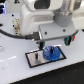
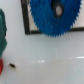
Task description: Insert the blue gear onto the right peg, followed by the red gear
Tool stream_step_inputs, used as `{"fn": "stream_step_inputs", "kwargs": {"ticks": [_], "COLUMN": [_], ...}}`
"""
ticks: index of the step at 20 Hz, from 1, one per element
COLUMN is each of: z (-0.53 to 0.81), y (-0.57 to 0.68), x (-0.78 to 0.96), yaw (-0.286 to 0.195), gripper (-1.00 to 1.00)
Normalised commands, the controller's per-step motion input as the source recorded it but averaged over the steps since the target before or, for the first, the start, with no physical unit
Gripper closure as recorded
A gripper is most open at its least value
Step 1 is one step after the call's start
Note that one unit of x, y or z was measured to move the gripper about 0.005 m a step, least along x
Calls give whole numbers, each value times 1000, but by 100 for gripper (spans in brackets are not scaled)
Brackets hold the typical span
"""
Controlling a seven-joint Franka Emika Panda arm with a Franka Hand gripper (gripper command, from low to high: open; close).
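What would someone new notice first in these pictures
The bright blue gear jumps out first, lying on the grey black-rimmed plate toward the exterior view's right; the wrist view shows its teeth and centre hole close up. Next comes the big white robot arm filling the upper scene, its claw just beside the gear.

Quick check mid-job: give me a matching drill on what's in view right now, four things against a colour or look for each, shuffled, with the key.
Things:
1. blue gear
2. plate
3. table
4. cable

Descriptions:
A. plain white surface
B. black, curving in from the exterior view's left
C. grey rectangle with a black rim
D. toothed disc with a centre hole, lying on the plate

Pairs: 1-D, 2-C, 3-A, 4-B
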Motion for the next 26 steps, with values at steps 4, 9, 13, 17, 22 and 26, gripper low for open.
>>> {"fn": "stream_step_inputs", "kwargs": {"ticks": [4,9,13,17,22,26], "z": [175,54,9,10,23,90], "y": [328,257,174,384,280,354], "x": [-515,-739,-806,39,359,306], "yaw": [0,0,0,0,0,0], "gripper": [-100,-100,-100,-100,-100,-100]}}
